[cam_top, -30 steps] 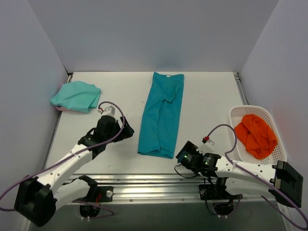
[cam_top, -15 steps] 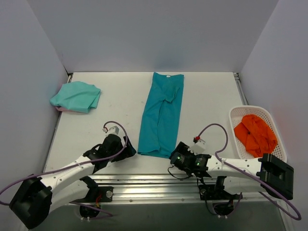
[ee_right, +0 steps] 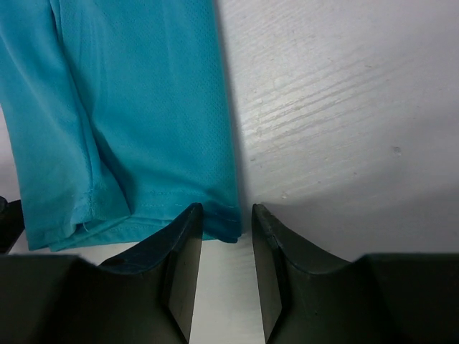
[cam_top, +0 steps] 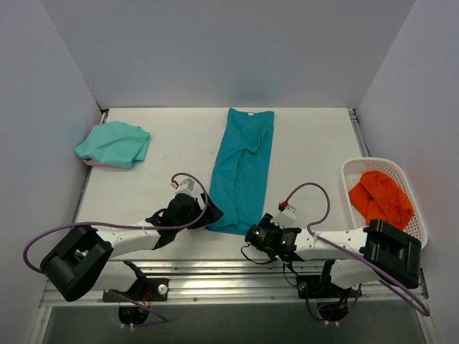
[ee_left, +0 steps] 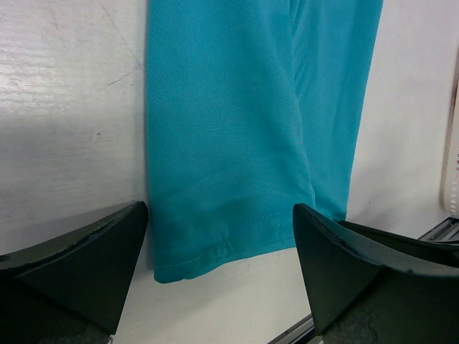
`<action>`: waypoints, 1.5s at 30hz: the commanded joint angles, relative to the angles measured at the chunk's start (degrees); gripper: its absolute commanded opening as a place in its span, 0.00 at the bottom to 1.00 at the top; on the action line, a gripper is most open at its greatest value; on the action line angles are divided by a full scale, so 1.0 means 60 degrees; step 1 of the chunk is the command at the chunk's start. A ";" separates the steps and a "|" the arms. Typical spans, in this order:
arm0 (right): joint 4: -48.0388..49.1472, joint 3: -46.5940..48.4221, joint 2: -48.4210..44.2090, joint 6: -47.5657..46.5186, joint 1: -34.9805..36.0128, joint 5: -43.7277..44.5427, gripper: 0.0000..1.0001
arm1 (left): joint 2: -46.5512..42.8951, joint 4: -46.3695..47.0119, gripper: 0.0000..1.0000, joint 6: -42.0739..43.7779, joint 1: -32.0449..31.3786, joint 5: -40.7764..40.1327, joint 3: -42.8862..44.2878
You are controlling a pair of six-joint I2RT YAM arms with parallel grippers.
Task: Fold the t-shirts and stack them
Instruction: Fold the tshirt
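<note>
A deep teal t-shirt [cam_top: 240,168] lies folded into a long strip down the middle of the table, collar at the far end. A paler mint t-shirt [cam_top: 113,143] sits folded at the far left. My left gripper [cam_top: 209,215] is low at the strip's near-left corner, open wide. In the left wrist view the hem [ee_left: 229,129] lies between and just beyond its fingers [ee_left: 107,244]. My right gripper [cam_top: 249,231] is at the near-right corner. Its jaws stand narrowly apart around the hem corner [ee_right: 222,222], a gap showing on the right side.
A white basket [cam_top: 351,169] holding an orange cloth [cam_top: 380,199] stands at the right edge. Something pink [cam_top: 90,162] peeks from under the mint shirt. A metal rail [cam_top: 215,269] runs along the near edge, with walls on three sides.
Both arms have moved towards the teal shirt's near hem, the left swinging right to its corner. The right jaws have narrowed from wide open to a small gap.
</note>
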 commanded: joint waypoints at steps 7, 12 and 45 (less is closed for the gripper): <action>0.0165 0.0120 0.0664 -0.0305 -0.0225 -0.0075 0.26 | 0.0106 -0.0591 0.94 -0.0089 -0.0174 0.0113 -0.0231; 0.0224 0.0047 0.0694 -0.0334 -0.0269 -0.0104 0.20 | -0.0202 -0.0664 0.98 -0.0177 -0.0248 0.0010 -0.0391; -0.3671 0.1188 -0.2456 -0.0465 -0.0167 0.1036 0.00 | -0.2723 -0.4340 0.02 0.0305 -0.0980 -0.0663 0.1291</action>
